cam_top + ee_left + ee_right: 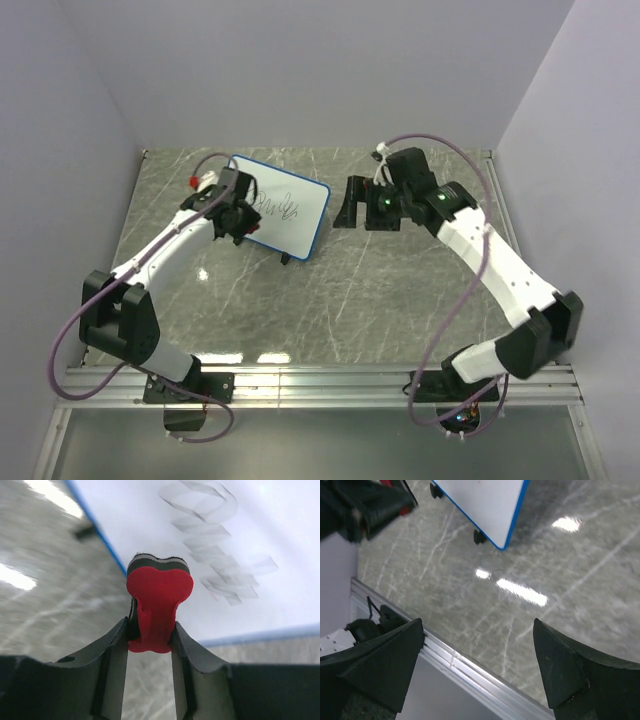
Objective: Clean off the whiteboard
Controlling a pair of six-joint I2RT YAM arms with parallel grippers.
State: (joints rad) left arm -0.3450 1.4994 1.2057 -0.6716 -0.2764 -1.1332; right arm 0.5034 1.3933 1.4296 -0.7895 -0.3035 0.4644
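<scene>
The whiteboard (302, 232), white with a blue rim and small black feet, lies on the table at the back left and bears a black scribble (276, 209). My left gripper (245, 217) hangs over its left part, shut on a red-and-black eraser (159, 592). In the left wrist view the eraser's black face points at the whiteboard (150, 515) near its blue edge, and the scribble (217, 560) looks blurred. I cannot tell whether the eraser touches the board. My right gripper (350, 206) is open and holds nothing, just right of the whiteboard (487, 502).
An aluminium rail (320, 385) runs along the near table edge, also in the right wrist view as the rail (470, 672) beneath the open jaws. Grey walls close the left, back and right sides. The left arm (365, 505) shows at the top left of the right wrist view.
</scene>
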